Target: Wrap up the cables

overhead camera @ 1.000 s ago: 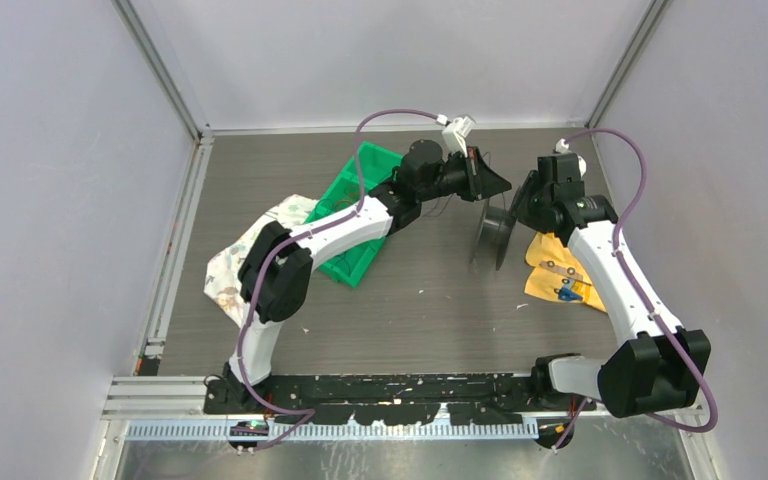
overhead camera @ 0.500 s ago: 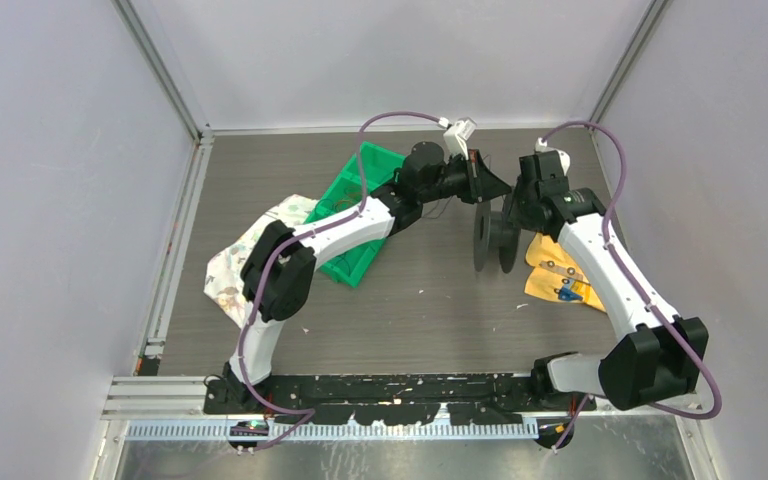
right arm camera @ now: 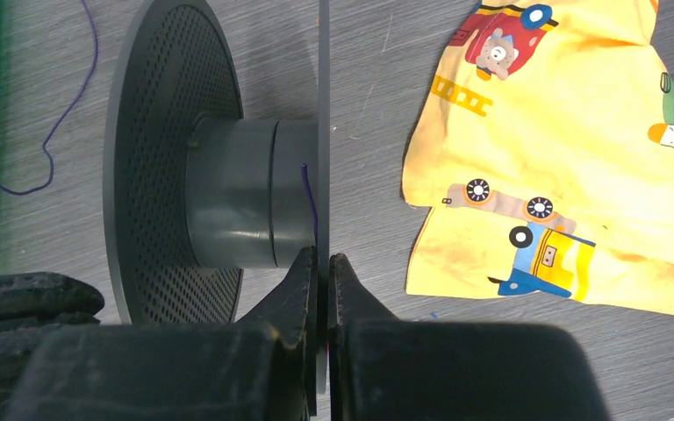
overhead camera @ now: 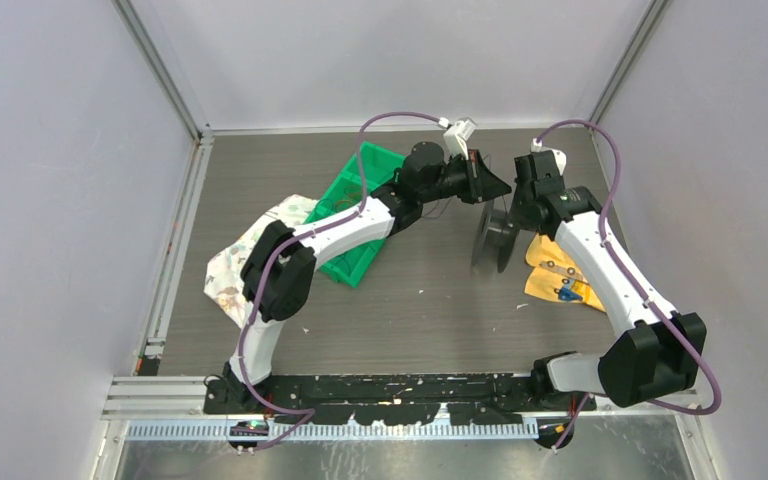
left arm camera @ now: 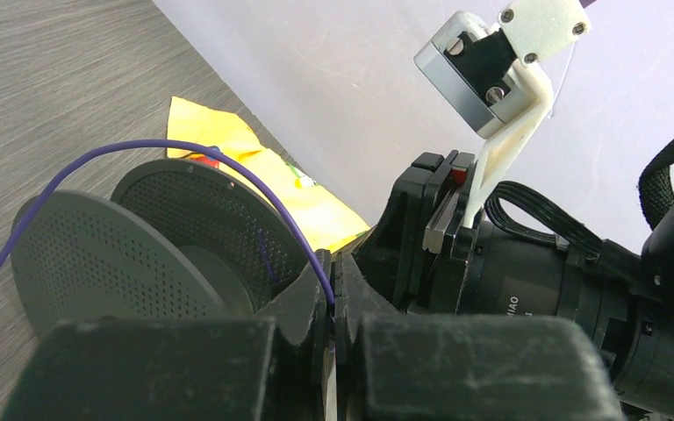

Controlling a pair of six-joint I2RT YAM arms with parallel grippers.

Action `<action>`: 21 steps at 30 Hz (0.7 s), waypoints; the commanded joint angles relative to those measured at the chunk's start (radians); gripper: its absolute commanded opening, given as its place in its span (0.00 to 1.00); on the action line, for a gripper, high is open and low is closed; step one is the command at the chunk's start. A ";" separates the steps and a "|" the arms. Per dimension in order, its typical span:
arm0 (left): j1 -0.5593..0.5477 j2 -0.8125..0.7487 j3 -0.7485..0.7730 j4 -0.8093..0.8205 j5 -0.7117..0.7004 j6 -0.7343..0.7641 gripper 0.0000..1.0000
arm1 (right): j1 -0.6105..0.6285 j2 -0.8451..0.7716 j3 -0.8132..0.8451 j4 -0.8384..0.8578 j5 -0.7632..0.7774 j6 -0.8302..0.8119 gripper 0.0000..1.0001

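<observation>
Near the far edge of the table (overhead camera: 420,300), the left gripper (left arm camera: 332,294) has its fingers pressed together on a thin purple cable (left arm camera: 154,147). The cable arcs up over the black spool (left arm camera: 167,246) and trails off to the left. The right gripper (right arm camera: 323,263) pinches the spool's thin flange (right arm camera: 324,88) (fingers narrow, one on each side), holding it upright just beside the yellow cloth (right arm camera: 562,149) toward the right edge; a short purple strand lies on the hub (right arm camera: 237,206), seemingly the same cable, though its path between is hidden.
</observation>
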 commanded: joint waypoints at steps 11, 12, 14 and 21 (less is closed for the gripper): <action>0.037 -0.036 0.060 -0.046 0.036 -0.031 0.57 | 0.000 -0.020 0.048 0.012 -0.033 0.015 0.01; 0.044 -0.050 0.060 -0.051 0.036 -0.031 0.62 | 0.001 -0.017 0.057 0.004 -0.038 0.019 0.00; 0.065 -0.084 0.056 -0.060 0.037 -0.038 0.66 | 0.000 -0.015 0.076 -0.011 -0.035 0.026 0.01; 0.204 -0.237 -0.098 0.061 0.054 -0.172 0.76 | 0.000 -0.090 0.130 0.018 -0.042 0.025 0.01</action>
